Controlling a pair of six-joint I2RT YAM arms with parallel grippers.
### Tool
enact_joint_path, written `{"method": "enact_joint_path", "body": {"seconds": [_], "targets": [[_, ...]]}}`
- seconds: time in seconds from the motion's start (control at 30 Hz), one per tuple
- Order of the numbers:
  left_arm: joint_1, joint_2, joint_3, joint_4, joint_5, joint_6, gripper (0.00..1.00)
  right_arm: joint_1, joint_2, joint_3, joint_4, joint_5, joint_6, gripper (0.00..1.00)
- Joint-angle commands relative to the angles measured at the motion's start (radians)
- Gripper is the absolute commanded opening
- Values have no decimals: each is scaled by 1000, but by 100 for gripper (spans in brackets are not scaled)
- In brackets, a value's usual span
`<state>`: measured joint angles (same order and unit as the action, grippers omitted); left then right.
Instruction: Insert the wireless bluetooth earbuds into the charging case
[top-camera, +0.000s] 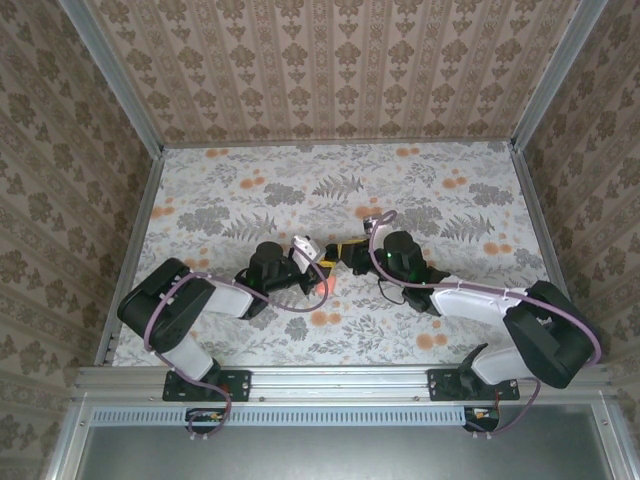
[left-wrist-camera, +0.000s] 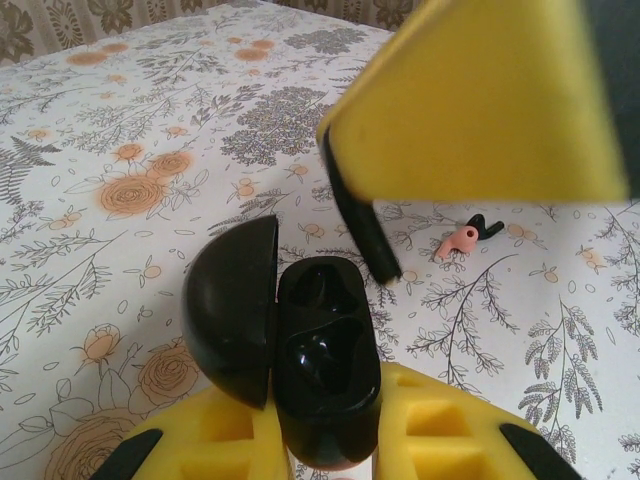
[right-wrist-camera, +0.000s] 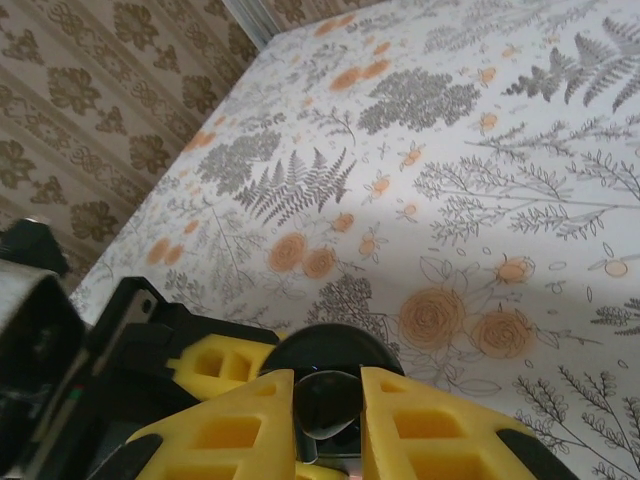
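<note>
Near the middle of the table (top-camera: 250, 190), the left gripper (left-wrist-camera: 322, 410) has its two yellow fingers pressed on the sides of the charging case (left-wrist-camera: 325, 345) and holds it. The case is open. In the left wrist view its lid (left-wrist-camera: 232, 310) stands on the left, and its long way runs from near to far. Its two cups look dark, and I cannot tell if a bud sits in one. Just past the case and a bit above it hangs a finger (left-wrist-camera: 480, 110) of the right gripper (right-wrist-camera: 327, 392), so I think the right arm is the one to drop a bud in. Its jaws stand close together with something dark and shiny in the gap. I cannot tell if that is a bud or the case behind. Farther off on the table lies one small pink and black piece (left-wrist-camera: 463, 240), maybe one of the wireless bluetooth earbuds, well apart from the case. I count one case, two grippers and two loose pieces, one of them pink and under the left gripper.
</note>
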<state>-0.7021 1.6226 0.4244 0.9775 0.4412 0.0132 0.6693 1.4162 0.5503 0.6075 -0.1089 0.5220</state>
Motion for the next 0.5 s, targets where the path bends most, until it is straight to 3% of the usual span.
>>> {"method": "enact_joint_path", "body": {"seconds": [0.0,0.47], "targets": [[-10,5,13,46,21,-27,8,10,26,6,58,-8,-19,20],[-11,-4,14,67,30,-59,8,17,61,4,119,5,-24,19]]}}
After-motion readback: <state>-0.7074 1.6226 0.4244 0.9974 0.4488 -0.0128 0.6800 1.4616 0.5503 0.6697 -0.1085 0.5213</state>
